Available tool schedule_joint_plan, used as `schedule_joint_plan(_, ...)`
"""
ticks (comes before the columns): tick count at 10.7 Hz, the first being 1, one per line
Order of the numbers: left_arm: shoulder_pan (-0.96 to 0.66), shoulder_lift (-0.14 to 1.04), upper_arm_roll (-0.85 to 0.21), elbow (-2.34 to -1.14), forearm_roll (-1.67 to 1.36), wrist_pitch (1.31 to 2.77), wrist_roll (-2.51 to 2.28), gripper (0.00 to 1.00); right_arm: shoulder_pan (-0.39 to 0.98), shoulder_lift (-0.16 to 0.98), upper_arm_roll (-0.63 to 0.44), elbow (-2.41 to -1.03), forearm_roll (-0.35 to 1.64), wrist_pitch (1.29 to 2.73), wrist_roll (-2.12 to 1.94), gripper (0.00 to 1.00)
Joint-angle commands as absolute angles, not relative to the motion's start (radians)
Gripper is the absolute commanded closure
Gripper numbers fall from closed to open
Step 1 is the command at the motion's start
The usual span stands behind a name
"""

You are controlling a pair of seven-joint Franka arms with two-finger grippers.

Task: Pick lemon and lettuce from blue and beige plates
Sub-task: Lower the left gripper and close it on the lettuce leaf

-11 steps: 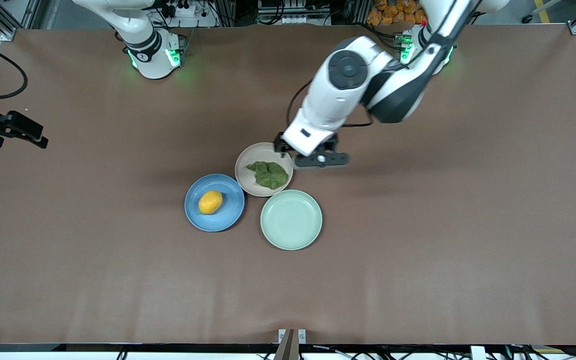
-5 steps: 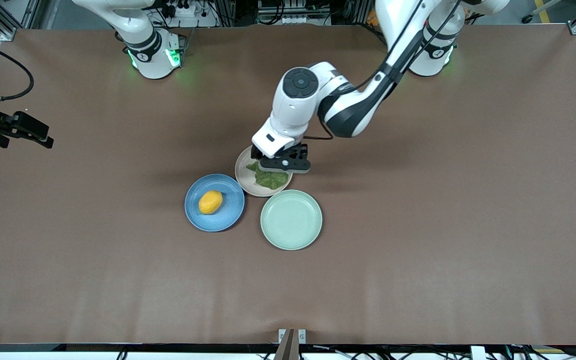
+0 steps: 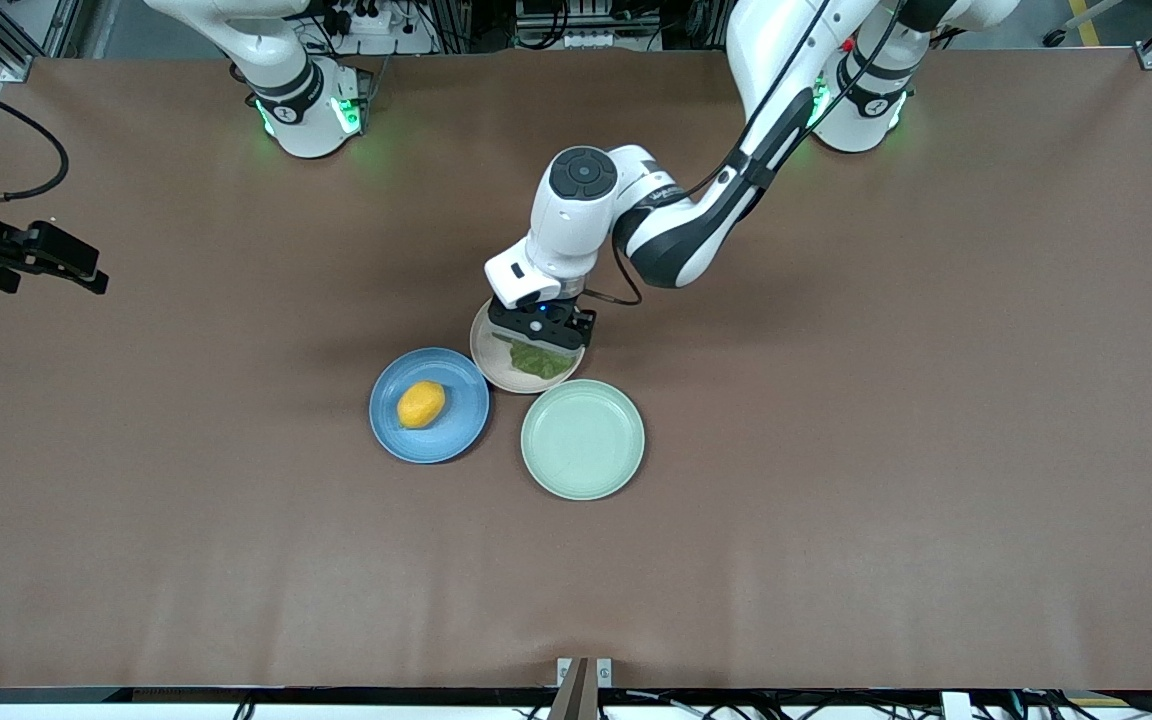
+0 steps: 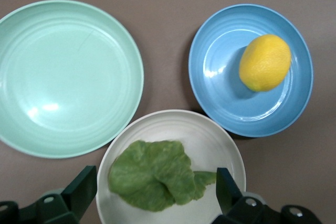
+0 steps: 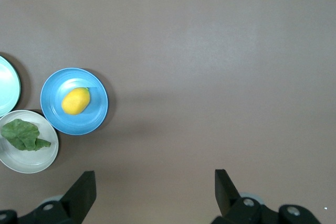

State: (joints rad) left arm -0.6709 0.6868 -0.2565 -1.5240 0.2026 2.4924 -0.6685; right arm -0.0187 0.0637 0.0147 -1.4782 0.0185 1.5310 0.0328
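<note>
The lemon (image 3: pixel 421 404) lies on the blue plate (image 3: pixel 456 432). The lettuce (image 3: pixel 546 363), a flat green leaf, lies on the beige plate (image 3: pixel 482 358), which touches the blue plate. My left gripper (image 3: pixel 536 338) is open and low over the beige plate. In the left wrist view its fingers (image 4: pixel 83 183) stand either side of the lettuce (image 4: pixel 152 174), with the lemon (image 4: pixel 264 62) farther off. My right gripper (image 5: pixel 152 192) is open and empty, waiting high over bare table at the right arm's end. From there the lemon (image 5: pixel 75 100) and lettuce (image 5: pixel 21 135) show far off.
An empty mint-green plate (image 3: pixel 582 440) sits beside the blue plate, nearer to the front camera than the beige plate and touching it. It also shows in the left wrist view (image 4: pixel 63 77). Brown table (image 3: pixel 836 450) stretches all around the three plates.
My left gripper has swung from beside the beige plate to over it, toward the right arm's end, and come down over the lettuce. The right gripper has hardly moved.
</note>
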Motion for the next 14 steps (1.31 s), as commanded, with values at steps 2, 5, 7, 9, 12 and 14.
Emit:
schedule_joint_plan(2,-0.701,0.735,-0.253,-1.505,0.294,2.539,-0.603,0.00,-0.015,0.052,0.011,-1.482,0.021,1.525,0.048,0.00)
schedule_joint_plan(5,-0.725,0.765,-0.253,-1.506,0.377,2.543,-0.601,0.00,-0.017,0.051,0.011,-1.488,0.021,1.525,0.048,0.00)
schedule_joint_plan(7,-0.730,0.801,-0.253,-1.506,0.458,2.574,-0.603,0.00,-0.015,0.049,0.011,-1.493,0.021,1.526,0.046,0.00)
schedule_joint_plan(9,-0.733,0.819,-0.252,-1.503,0.468,2.586,-0.603,0.00,-0.015,0.045,0.011,-1.493,0.021,1.528,0.046,0.00)
schedule_joint_plan(12,-0.741,0.857,-0.253,-1.503,0.466,2.632,-0.606,0.00,-0.015,0.031,0.011,-1.511,0.020,1.534,0.046,0.00)
schedule_joint_plan(14,-0.747,0.870,-0.253,-1.505,0.468,2.638,-0.609,0.02,-0.015,0.029,0.011,-1.513,0.020,1.532,0.048,0.00)
